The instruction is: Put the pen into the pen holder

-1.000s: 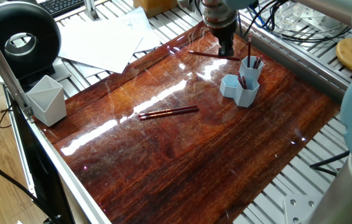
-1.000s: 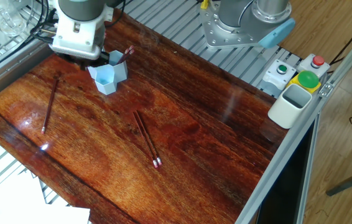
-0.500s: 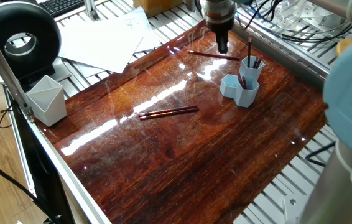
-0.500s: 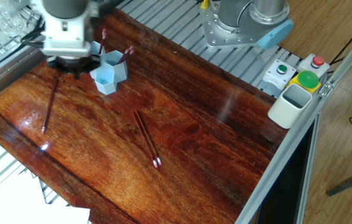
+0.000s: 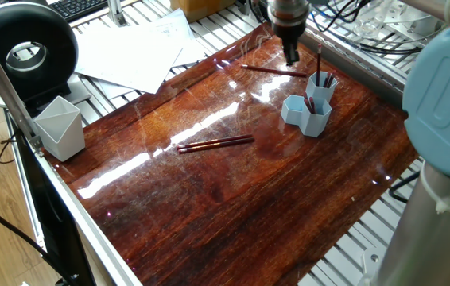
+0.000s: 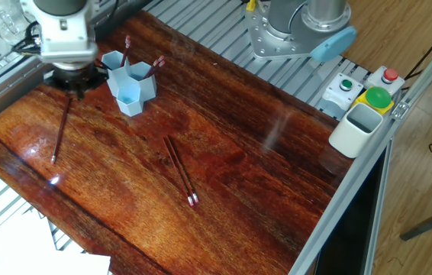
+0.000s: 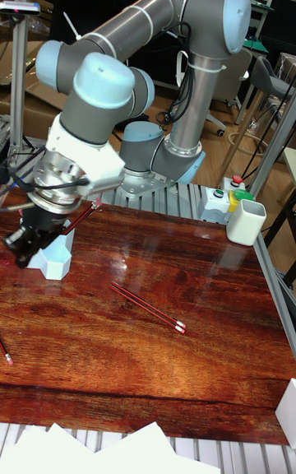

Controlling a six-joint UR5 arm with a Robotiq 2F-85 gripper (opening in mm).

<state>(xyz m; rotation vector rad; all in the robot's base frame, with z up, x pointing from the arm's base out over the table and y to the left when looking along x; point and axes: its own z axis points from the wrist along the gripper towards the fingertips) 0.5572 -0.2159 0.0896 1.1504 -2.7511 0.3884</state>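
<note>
The light blue pen holder (image 5: 308, 110) (image 6: 130, 85) (image 7: 53, 258) stands on the wooden table with a few red pens upright in its tubes. A single red pen (image 5: 273, 71) (image 6: 61, 128) lies flat beside it near the table's edge. Two more red pens (image 5: 215, 144) (image 6: 180, 169) (image 7: 148, 307) lie side by side mid-table. My gripper (image 5: 291, 56) (image 6: 71, 79) (image 7: 20, 247) hangs well above the table between the holder and the single pen, over that pen's near end. Its jaws are shut and hold nothing.
A larger pale grey angular cup (image 5: 60, 127) sits at one table corner beside a black ring-shaped device (image 5: 26, 49). Loose paper sheets (image 5: 133, 49) lie off the wood. A white bin (image 6: 357, 128) and a button box (image 6: 376, 88) stand on the far rail.
My gripper has moved off the pen holder, sideways toward the single pen by the table's edge. A pen stands in the holder's tall tube where the gripper was.
</note>
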